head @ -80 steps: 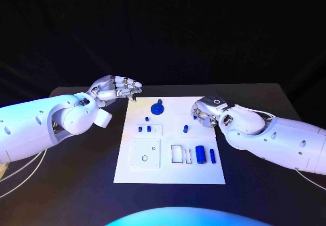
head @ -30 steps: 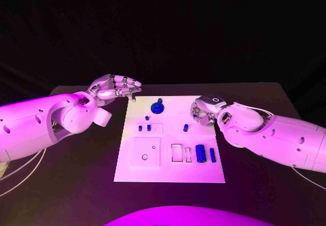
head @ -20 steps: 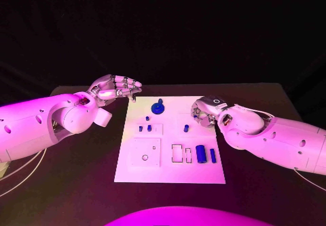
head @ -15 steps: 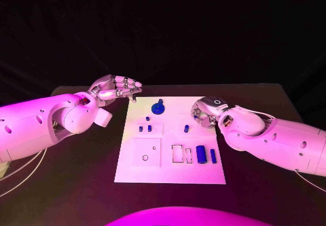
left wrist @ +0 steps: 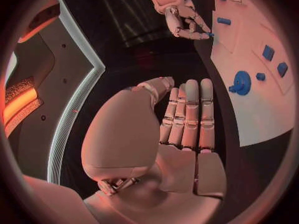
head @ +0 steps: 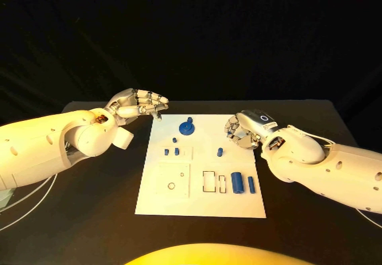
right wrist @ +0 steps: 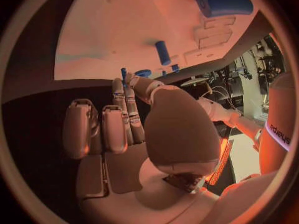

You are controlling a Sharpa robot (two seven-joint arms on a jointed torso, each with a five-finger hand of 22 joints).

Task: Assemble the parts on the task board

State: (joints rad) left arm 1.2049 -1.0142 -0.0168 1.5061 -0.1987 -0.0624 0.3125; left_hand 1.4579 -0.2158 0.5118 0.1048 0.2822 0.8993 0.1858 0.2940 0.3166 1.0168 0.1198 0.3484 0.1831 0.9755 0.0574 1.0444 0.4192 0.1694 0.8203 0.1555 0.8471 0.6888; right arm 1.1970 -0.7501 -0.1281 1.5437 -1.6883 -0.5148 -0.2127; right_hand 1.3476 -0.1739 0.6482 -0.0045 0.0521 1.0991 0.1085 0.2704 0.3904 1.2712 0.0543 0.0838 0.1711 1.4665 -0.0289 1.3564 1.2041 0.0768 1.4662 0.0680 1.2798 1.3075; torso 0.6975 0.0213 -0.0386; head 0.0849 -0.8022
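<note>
The white task board lies in the middle of the black table. A blue disc with a knob sits at its far end, small blue pegs and one more peg stand mid-board, and a blue cylinder and a bar lie nearer me. My left hand hovers off the board's far left corner, fingers curled in, nothing in it. My right hand hangs at the board's right edge, fingers curled, holding a small blue peg. The left wrist view shows the disc; the right wrist view shows a peg and the cylinder.
The board has a raised square plate with two holes and two narrow rectangular slots beside the cylinder. Bare black table surrounds the board on both sides. Cables trail under my left arm.
My right hand has edged slightly up and away from the board's right edge. My left hand and the other parts have stayed put.
</note>
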